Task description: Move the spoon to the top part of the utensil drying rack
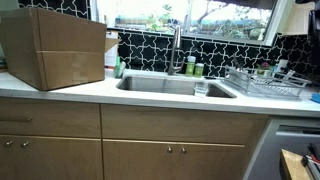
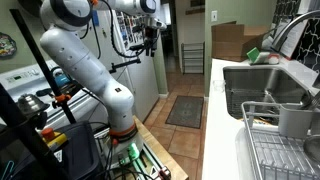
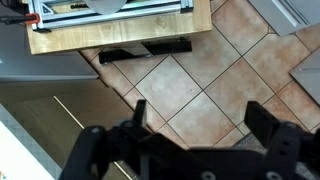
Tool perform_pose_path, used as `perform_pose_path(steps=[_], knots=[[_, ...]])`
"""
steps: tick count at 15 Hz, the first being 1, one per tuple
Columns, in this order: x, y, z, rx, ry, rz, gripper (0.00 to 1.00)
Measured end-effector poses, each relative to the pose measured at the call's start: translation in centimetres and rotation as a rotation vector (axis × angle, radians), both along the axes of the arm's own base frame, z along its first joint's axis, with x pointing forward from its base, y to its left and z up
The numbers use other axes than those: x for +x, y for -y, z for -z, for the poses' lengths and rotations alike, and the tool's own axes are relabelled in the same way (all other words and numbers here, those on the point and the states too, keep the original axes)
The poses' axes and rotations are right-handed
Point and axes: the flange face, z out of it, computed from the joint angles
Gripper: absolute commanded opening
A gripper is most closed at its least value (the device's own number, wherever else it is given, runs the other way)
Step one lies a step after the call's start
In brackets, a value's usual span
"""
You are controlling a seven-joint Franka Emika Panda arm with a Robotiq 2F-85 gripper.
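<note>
The pincer (image 3: 195, 110) hangs high over the tiled floor (image 3: 205, 70), its dark fingers (image 3: 140, 116) spread apart with only tile showing between them. Ahead of it, at the top of the wrist view, lies a wooden board (image 3: 120, 36). In an exterior view the pincer (image 2: 150, 46) points down from the white arm (image 2: 75, 60), with a rug (image 2: 185, 110) below and beyond it. The utensil drying rack (image 2: 285, 158) stands well apart from the pincer and lower, on the counter just beside the sink (image 2: 262, 72); a metal cup (image 2: 296, 120) stands at the rack's edge. The other exterior view shows the rack (image 1: 266, 86) on the sink's (image 1: 176, 86) far side from a cardboard box (image 1: 55, 48). The spoon is too small to make out.
</note>
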Motion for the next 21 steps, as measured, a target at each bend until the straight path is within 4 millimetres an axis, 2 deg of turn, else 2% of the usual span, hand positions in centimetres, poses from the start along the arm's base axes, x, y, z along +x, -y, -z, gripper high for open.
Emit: perform_pose_path(steps=[5, 7, 9, 12, 16, 17, 18, 21], knots=[[0.0, 0.0, 0.0, 0.000, 0.000, 0.000, 1.00], [0.5, 1.3, 0.2, -0.006, -0.013, 0.046, 1.00], [1.8, 5.8, 1.0, 0.003, -0.045, 0.151, 1.00], [2.8, 14.8, 1.8, 0.044, -0.073, 0.345, 1.00], [0.8, 26.4, 1.3, 0.121, -0.069, 0.601, 1.00], [0.1, 28.3, 1.1, 0.139, -0.060, 0.643, 1.00], [-0.4, 29.3, 1.0, 0.150, -0.054, 0.666, 1.00], [-0.7, 29.1, 0.9, 0.150, -0.049, 0.665, 1.00]])
